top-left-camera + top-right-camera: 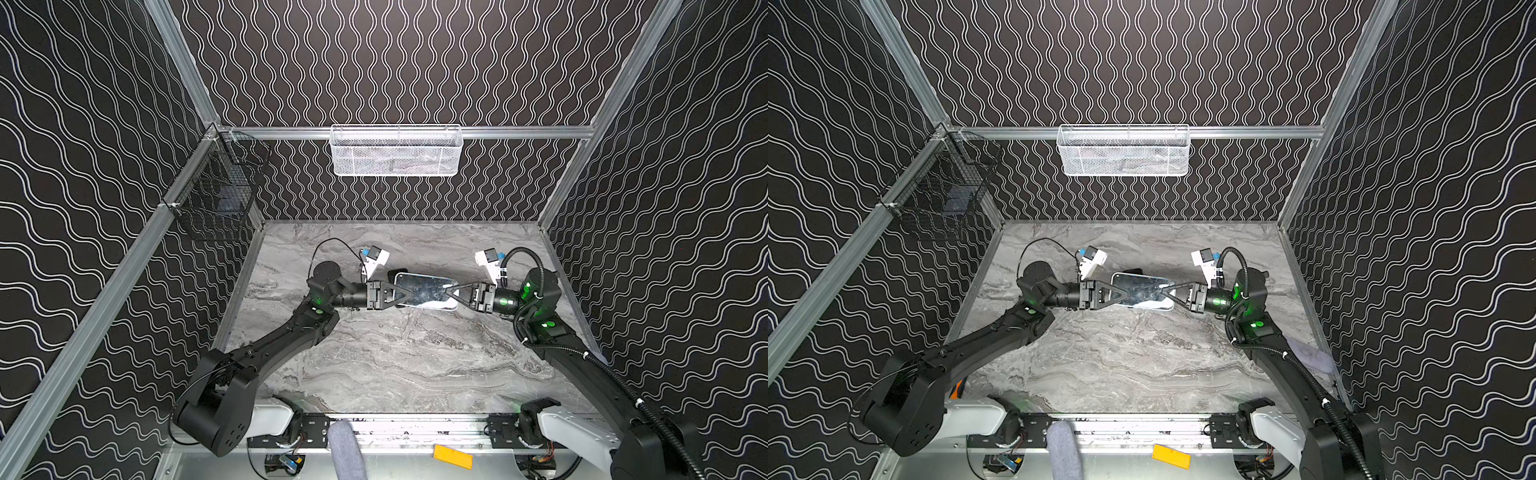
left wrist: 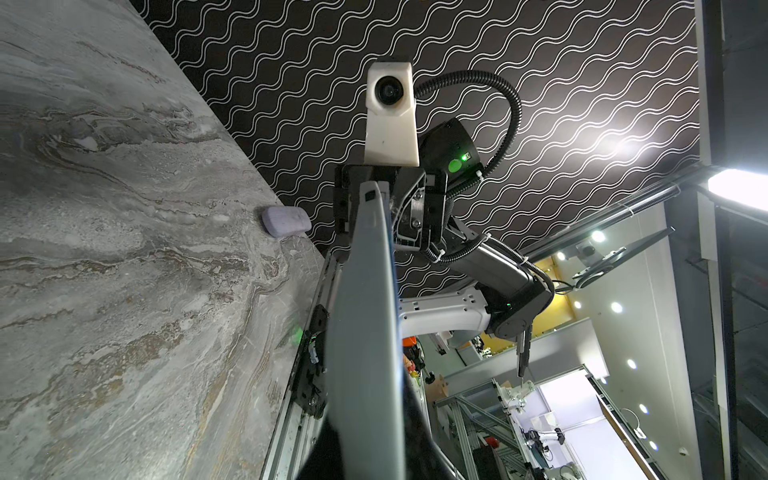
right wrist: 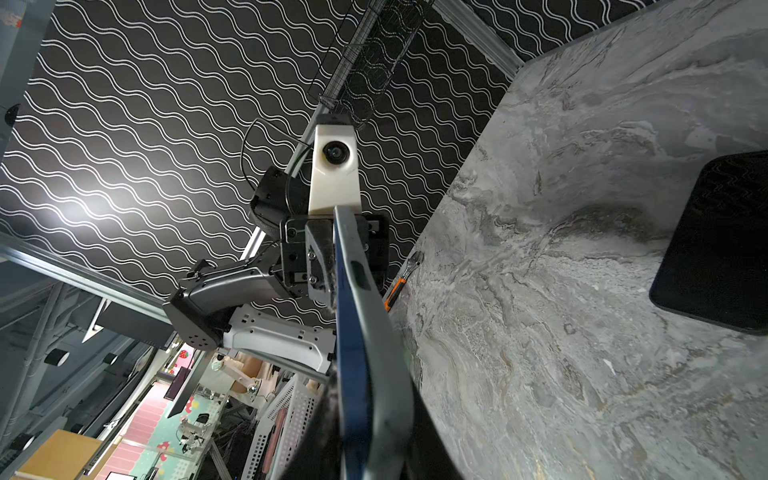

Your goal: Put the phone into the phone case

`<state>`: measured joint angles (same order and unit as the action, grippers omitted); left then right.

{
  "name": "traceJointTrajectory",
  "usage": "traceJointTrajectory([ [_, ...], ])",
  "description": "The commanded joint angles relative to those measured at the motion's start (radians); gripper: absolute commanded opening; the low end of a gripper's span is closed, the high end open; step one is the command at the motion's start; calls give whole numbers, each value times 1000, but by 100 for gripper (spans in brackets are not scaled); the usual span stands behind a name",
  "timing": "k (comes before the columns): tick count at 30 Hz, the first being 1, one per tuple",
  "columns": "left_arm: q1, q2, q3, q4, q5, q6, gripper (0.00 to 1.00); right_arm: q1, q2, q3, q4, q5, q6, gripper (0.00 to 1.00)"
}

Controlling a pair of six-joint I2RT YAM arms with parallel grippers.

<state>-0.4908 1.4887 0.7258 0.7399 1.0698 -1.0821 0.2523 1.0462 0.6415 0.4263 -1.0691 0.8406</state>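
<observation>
Glossy phone (image 1: pixel 428 291) over marble table (image 1: pixel 395 357), left pincer (image 1: pixel 409 293), right pincer (image 1: pixel 449 292) gripping ends

Walls (image 1: pixel 415 62): black, with paired white wavy lines. Surface (image 1: pixel 395 365): grey marble, streaked with paler and brownish veins. Far basket (image 1: pixel 397 151) is white mesh; left basket (image 1: pixel 216 195) is black wire. Arms (image 1: pixel 266 349) are black with green lights (their cameras (image 1: pixel 376 255) are white). Left tool (image 1: pixel 405 293) and right tool (image 1: pixel 449 292): black. Phone (image 1: pixel 426 291): glossy dark mirror-like face, pale rim. Case (image 2: pixel 365 332): pale grey edge-on; in the right wrist view deep blue runs beside the grey. Near edge: yellow-orange block (image 1: pixel 453 456), grey fuzzy roll (image 1: pixel 345 449). Pad (image 2: pixel 286 221): lilac-grey.
</observation>
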Motion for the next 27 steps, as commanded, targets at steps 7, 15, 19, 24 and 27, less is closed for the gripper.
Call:
traceJointTrajectory([
  [7, -5, 3, 4, -16, 4, 2, 0, 0, -17, 10, -23, 49, -81, 18],
  [15, -23, -17, 4, -62, 10, 37, 0, -14, 5, 60, 2, 44, -87, 38],
  [19, -22, -23, -4, -59, 4, 30, 0, -16, 27, 85, 6, 23, -89, 30],
  [24, -23, -35, -6, -71, -6, 40, 0, -16, 31, 77, 4, -1, -100, 31],
  [27, -24, -37, -4, -66, -3, 33, 0, -16, 20, 79, -84, 33, -167, 35],
])
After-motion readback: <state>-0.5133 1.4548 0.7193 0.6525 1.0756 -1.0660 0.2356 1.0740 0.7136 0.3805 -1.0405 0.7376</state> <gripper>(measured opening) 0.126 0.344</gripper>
